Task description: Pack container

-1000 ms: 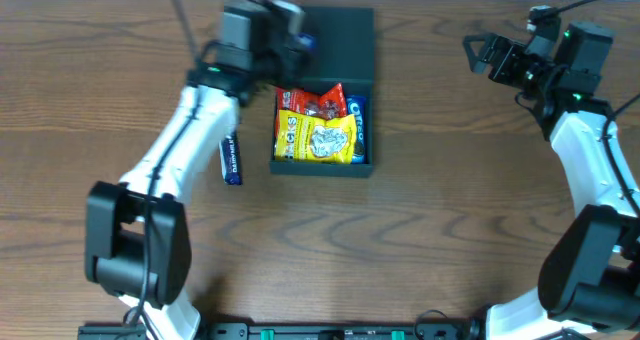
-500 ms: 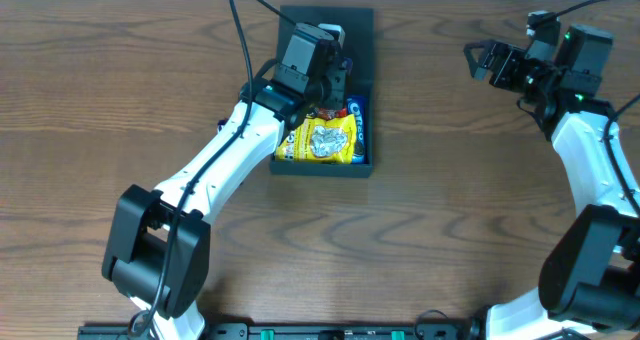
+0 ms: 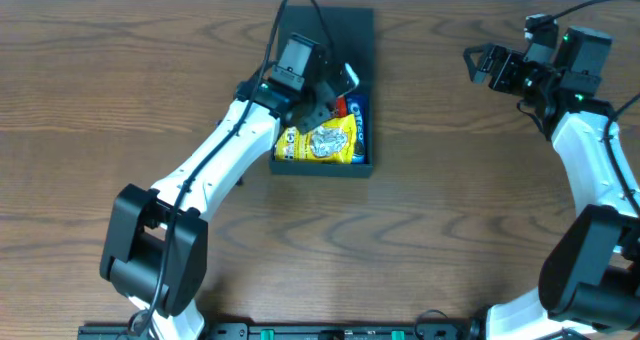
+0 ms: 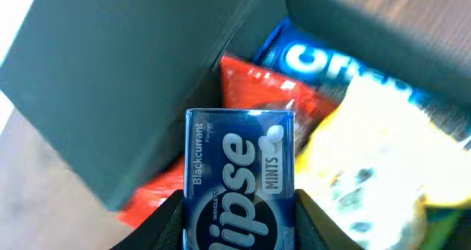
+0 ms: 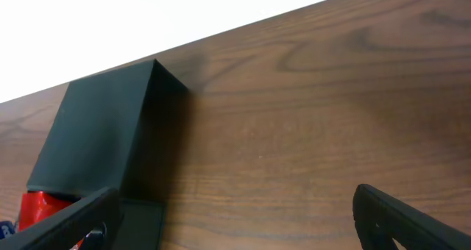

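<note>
Mints pack (image 4: 239,178) is sitting clamped in left hand (image 4: 239,222) over container (image 3: 355,35) (snacks (image 3: 322,140) inside); right hand (image 3: 483,62) is hanging spread.

the container (image 3: 372,130) has little free room inside. a yellow packet (image 3: 325,140) covers most of the opening, and a red packet (image 4: 257,88) and a blue packet (image 3: 359,115) fill the back and the right side. the open lid (image 4: 125,73) stands like a wall just behind the red packet. the left gripper (image 3: 330,90), closed around a mints box (image 4: 239,184), hangs above the back part, and its arm crosses the left wall. on the right, bare tabletop (image 3: 450,180) lies between the container and the right gripper (image 3: 482,60).
</note>
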{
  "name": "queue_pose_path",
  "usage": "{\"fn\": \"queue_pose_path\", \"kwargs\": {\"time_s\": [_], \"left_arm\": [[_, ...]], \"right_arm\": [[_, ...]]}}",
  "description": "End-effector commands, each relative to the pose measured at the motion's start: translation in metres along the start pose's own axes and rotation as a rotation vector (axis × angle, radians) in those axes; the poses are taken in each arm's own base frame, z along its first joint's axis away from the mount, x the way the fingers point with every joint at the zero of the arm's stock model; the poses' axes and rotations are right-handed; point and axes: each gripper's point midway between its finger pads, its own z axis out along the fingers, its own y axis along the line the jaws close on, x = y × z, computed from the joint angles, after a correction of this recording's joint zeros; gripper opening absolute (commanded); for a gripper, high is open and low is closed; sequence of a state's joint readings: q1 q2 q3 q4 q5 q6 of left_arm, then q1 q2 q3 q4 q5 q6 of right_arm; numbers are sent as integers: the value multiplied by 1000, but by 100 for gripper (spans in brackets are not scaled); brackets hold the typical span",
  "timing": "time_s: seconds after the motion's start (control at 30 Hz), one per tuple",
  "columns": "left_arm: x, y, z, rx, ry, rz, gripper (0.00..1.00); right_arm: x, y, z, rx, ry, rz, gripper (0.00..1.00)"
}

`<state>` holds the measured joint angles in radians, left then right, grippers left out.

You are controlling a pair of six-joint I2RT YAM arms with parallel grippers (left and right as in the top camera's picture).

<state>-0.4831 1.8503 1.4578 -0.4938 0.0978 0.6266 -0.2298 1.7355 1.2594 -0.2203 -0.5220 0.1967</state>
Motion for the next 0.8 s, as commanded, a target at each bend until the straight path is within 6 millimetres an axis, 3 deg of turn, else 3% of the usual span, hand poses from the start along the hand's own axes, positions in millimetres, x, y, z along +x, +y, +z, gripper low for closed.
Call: {"fn": "queue_pose_path", "kwargs": {"time_s": [0.0, 0.1, 0.27, 0.33, 0.37, 0.5, 0.6, 0.77], "left_arm": [[13, 20, 2, -31, 31, 332, 30], [20, 31, 4, -34, 26, 324, 27], [14, 27, 7, 32, -55, 367, 23], [12, 30, 7, 23, -63, 365, 52], [11, 30, 7, 20, -67, 363, 98], [5, 35, 6, -5, -85, 329, 95], [-6, 52, 2, -80, -117, 209, 95], [-18, 110, -29, -316, -183, -105, 95]], "right_arm": [[-7, 3, -8, 2, -17, -25, 99], [-4, 3, -8, 3, -7, -19, 99], [-1, 4, -8, -2, 3, -13, 99], [0, 3, -8, -2, 9, -9, 99], [1, 4, -8, -3, 13, -8, 99], [5, 9, -6, -20, 28, -8, 99], [9, 24, -3, -71, 45, -20, 99], [26, 62, 9, -136, 91, -130, 99]]}}
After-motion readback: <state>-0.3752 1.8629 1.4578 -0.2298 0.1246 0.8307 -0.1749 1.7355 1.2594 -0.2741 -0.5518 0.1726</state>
